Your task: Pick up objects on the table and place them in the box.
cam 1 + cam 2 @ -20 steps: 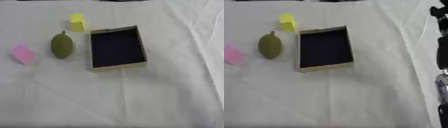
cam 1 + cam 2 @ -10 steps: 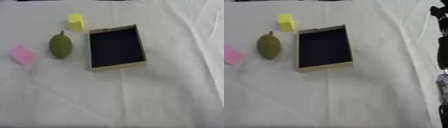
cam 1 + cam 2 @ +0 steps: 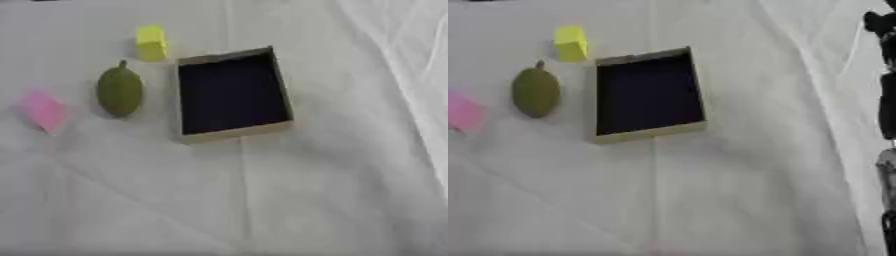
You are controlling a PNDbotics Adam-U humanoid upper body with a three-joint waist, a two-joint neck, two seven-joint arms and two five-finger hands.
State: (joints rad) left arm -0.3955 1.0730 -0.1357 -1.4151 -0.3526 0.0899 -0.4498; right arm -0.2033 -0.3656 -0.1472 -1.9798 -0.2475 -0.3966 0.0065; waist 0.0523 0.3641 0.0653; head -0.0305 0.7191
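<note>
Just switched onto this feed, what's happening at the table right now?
Nothing is being handled yet. The open box sits empty on the white cloth. To its left lie a green fruit, a yellow block and a pink piece, all still outside. Only a dark arm part shows at the right edge; neither hand is visible.

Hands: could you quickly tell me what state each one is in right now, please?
Left hand: not in view.
Right hand: not in view; only dark arm parts show at the right edge.
</note>
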